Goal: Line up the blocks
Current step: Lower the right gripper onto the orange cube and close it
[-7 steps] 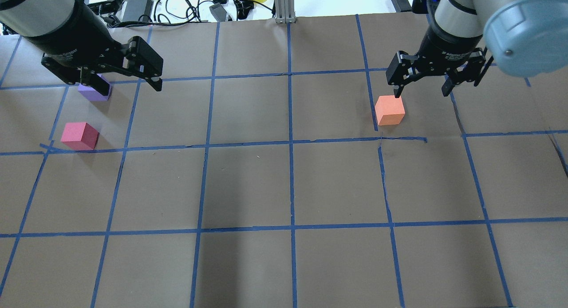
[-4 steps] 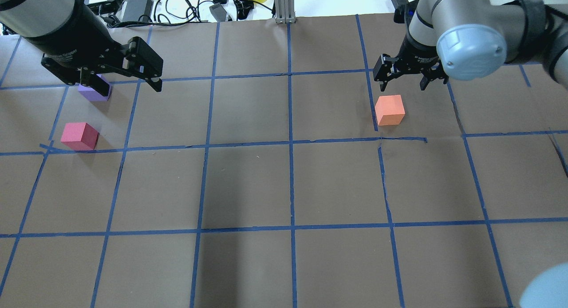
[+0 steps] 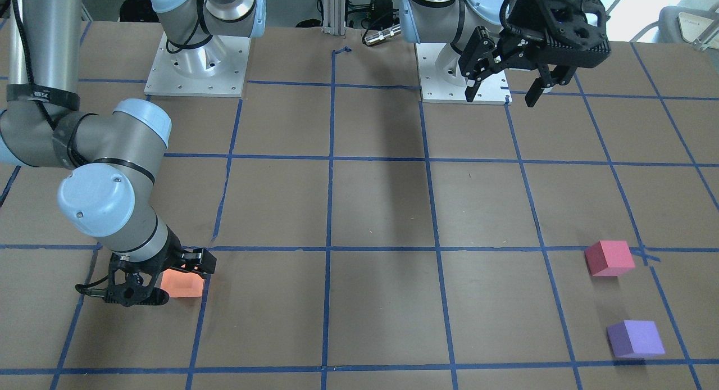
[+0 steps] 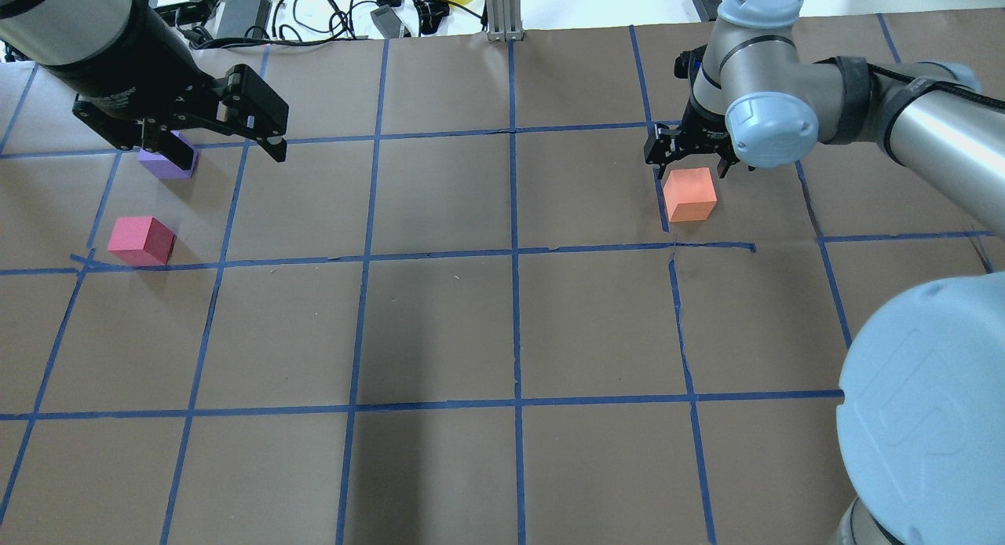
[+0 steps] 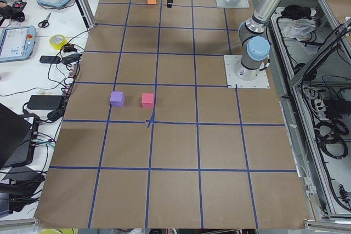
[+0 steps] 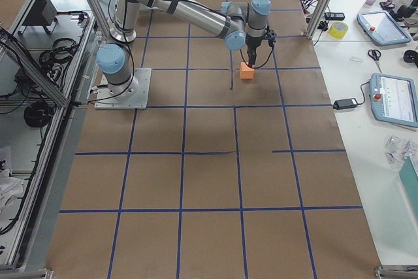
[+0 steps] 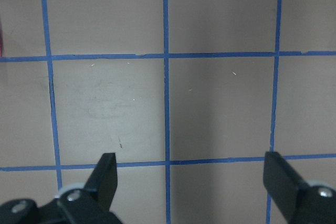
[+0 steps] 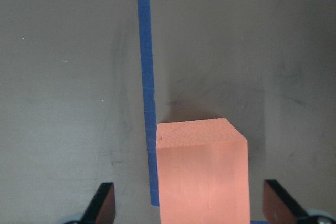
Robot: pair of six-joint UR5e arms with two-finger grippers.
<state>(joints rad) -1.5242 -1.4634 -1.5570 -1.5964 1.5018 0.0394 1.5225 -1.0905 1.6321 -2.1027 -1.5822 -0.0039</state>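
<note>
right fingers (image 8: pixel 103 204) wide, astride orange block (image 8: pixel 202 177) on table (image 4: pixel 440 333), gaps both sides | left fingers (image 7: pixel 105 182) wide, raised over table

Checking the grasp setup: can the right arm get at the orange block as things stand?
Likely yes. The right arm holds its jaws open on either side of the orange block, low over it, and nothing shows between them.
</note>
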